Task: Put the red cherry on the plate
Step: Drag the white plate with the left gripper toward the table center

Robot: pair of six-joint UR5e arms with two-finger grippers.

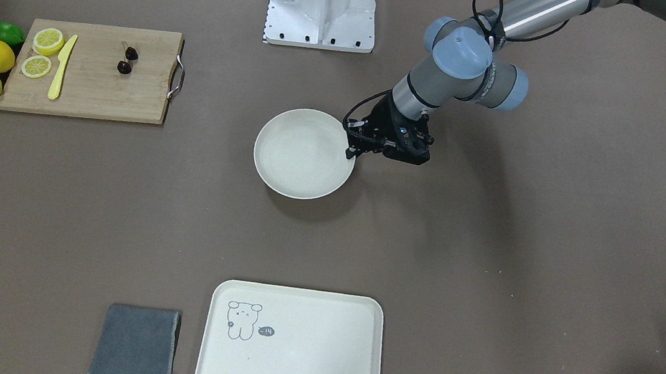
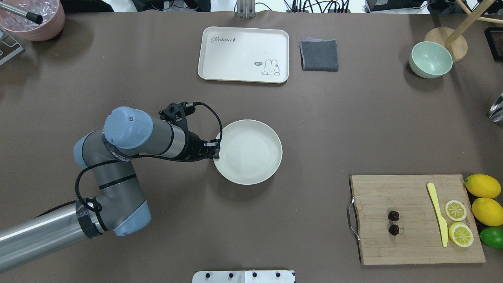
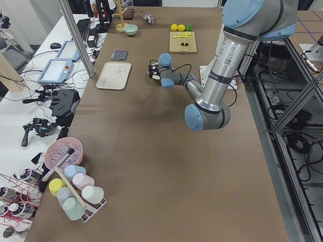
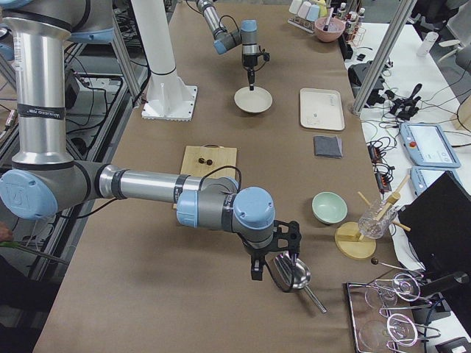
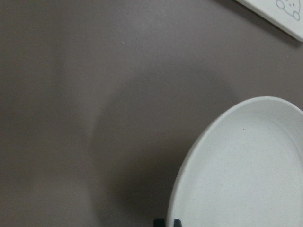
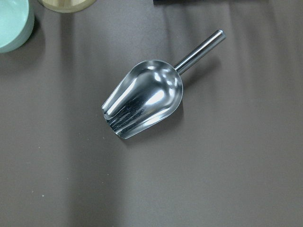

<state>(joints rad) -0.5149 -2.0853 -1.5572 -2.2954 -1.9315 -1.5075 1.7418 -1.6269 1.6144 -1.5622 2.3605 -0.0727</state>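
Note:
The red cherry [image 2: 393, 222], a pair of tiny dark fruits on thin stems, lies on the wooden cutting board [image 2: 412, 243] at the near right; it also appears as the cherry [image 1: 127, 60]. The plate [image 2: 251, 155], round and cream-white, sits mid-table with nothing in it. My left gripper [image 2: 215, 151] stands at the plate's left rim, and in the left wrist view its fingertips [image 5: 160, 222] sit close together on either side of that rim [image 5: 176, 198]. My right gripper [image 4: 276, 268] hovers over a metal scoop [image 6: 144, 99] far from the cherry; it is open.
On the board are a yellow knife [image 2: 438, 214] and two lemon slices [image 2: 456, 210], with lemons [image 2: 482, 185] and a lime [image 2: 493, 237] beside it. A cream tray [image 2: 235, 55], grey cloth [image 2: 319, 55] and mint bowl [image 2: 430, 59] line the far side.

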